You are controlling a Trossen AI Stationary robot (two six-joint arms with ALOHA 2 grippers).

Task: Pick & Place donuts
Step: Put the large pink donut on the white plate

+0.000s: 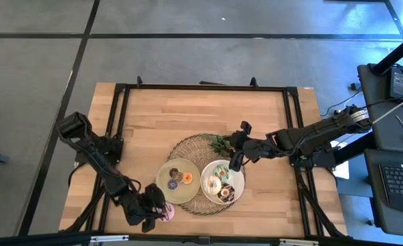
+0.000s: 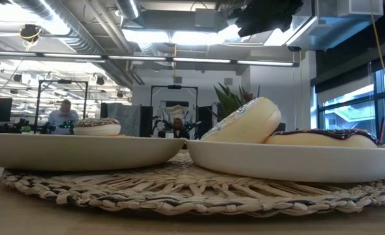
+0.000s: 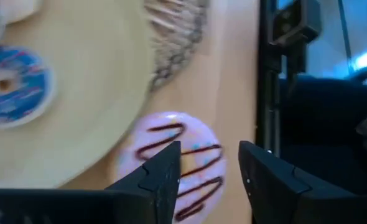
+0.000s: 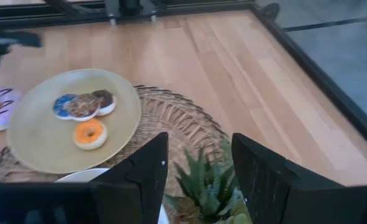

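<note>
A pink donut with dark stripes [image 3: 171, 158] lies flat on the wood by the near edge, beside the left plate [image 1: 166, 212]. My left gripper [image 3: 211, 165] is open over it, one finger above its middle, the other past its rim. The left plate [image 4: 34, 146] holds an orange donut [image 4: 88, 134], a blue one [image 4: 63, 106] and two brown ones [image 4: 104, 99]. On the right plate [image 2: 290, 166] a cream donut [image 2: 245, 124] leans tilted against a chocolate one [image 2: 323, 137]. My right gripper [image 4: 199, 162] is open above the green sprig [image 4: 205, 186].
Both plates sit on a round woven mat [image 1: 188, 147] at the table's middle. A black frame [image 1: 205, 87] runs around the tabletop. Bare wood [image 1: 188, 113] lies toward the far edge. People [image 2: 65, 114] show in the room beyond the table.
</note>
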